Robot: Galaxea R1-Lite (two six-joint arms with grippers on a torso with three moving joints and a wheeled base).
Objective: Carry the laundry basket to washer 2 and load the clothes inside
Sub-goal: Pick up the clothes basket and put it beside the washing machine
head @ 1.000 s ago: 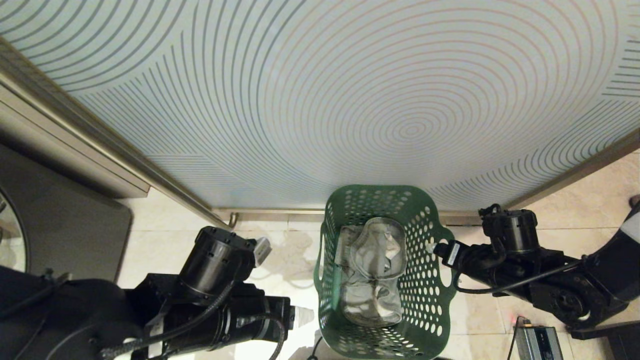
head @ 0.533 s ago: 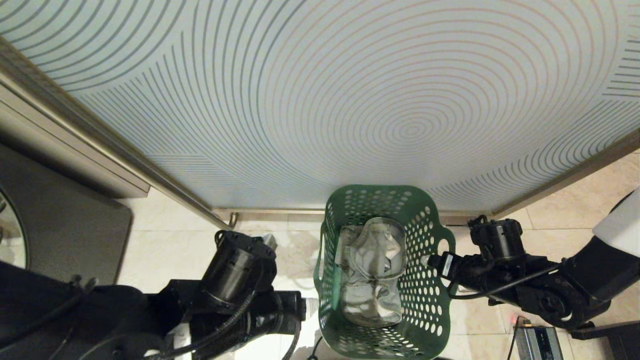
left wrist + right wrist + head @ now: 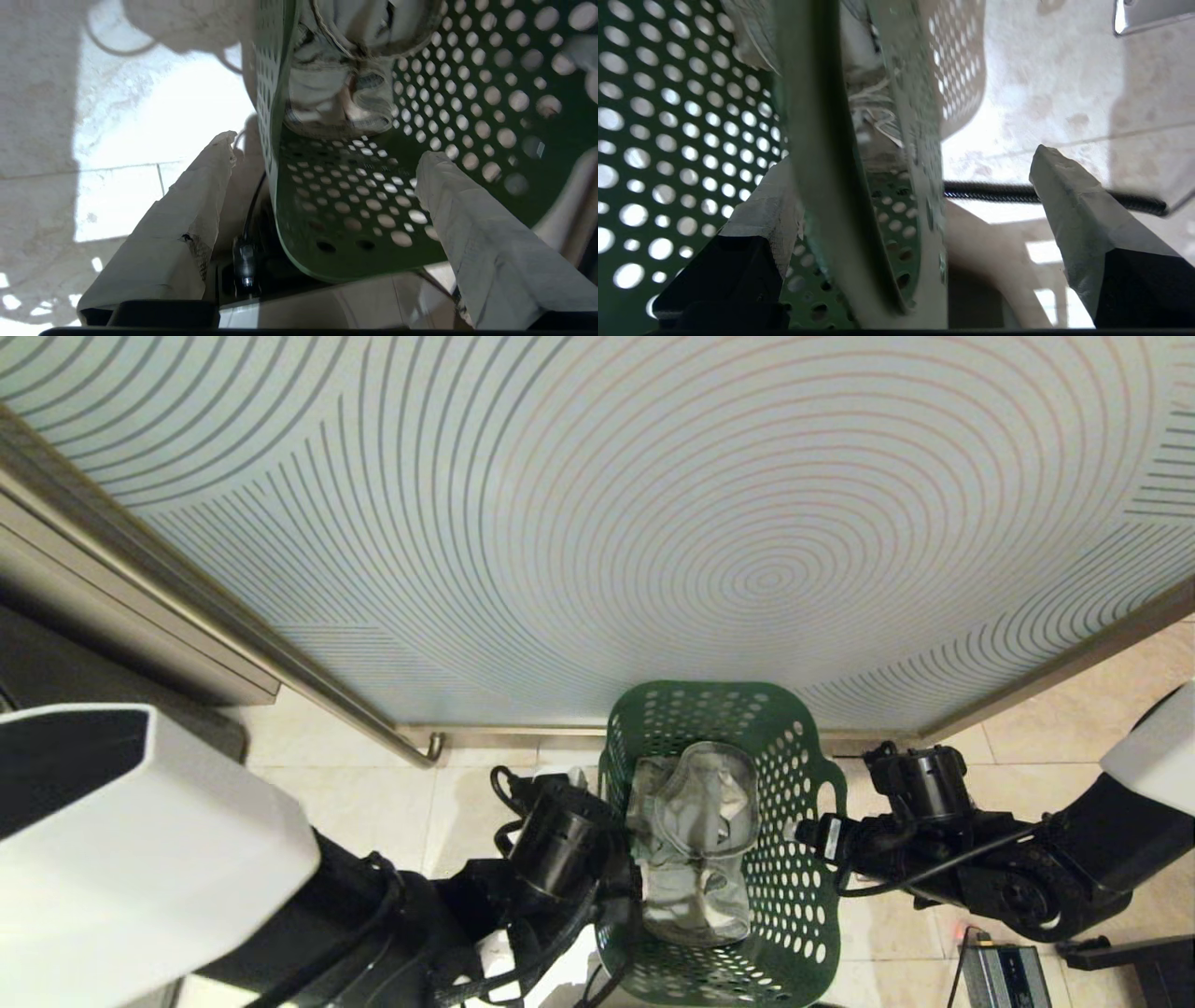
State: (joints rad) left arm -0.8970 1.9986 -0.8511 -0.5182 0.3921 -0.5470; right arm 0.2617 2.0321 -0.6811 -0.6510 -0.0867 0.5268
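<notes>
Green perforated plastic laundry basket on tiled floor, flanked by wide-open left hand and right hand, each straddling a side rim.

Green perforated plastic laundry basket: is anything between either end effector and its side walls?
Nothing visible. The left end effector and right end effector are both open, each straddling a side wall of the green perforated plastic laundry basket, one finger inside and one outside.
</notes>
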